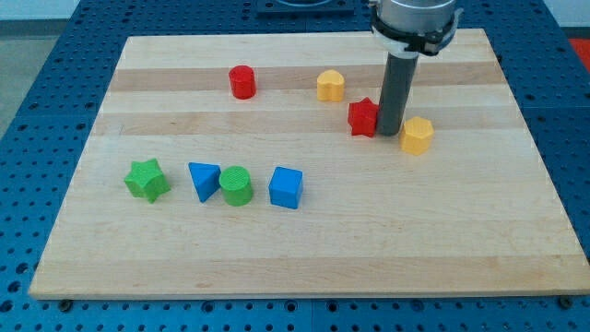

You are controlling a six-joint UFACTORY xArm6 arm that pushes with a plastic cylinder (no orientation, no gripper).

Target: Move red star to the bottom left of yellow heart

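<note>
My tip [390, 135] stood against the right side of the small red plastic star [364, 117], holding nothing; the star lay just lower-right of the yellow plastic heart [331, 85]; seemingly mid-push, the next move called for driving it leftward past the heart's underside.

Wooden counter [304, 249] on a blue perforated base [28, 120]. Red cylinder [242, 82] near the view's top, left of centre. Yellow hexagonal block [417, 135] at the view's right. Row of four in the lower left, left to right: green star [147, 179], blue triangle [203, 180], green cylinder [236, 185], blue cube [286, 187]. Triangle and green cylinder touching or nearly so; star and cube stand apart from them.
</note>
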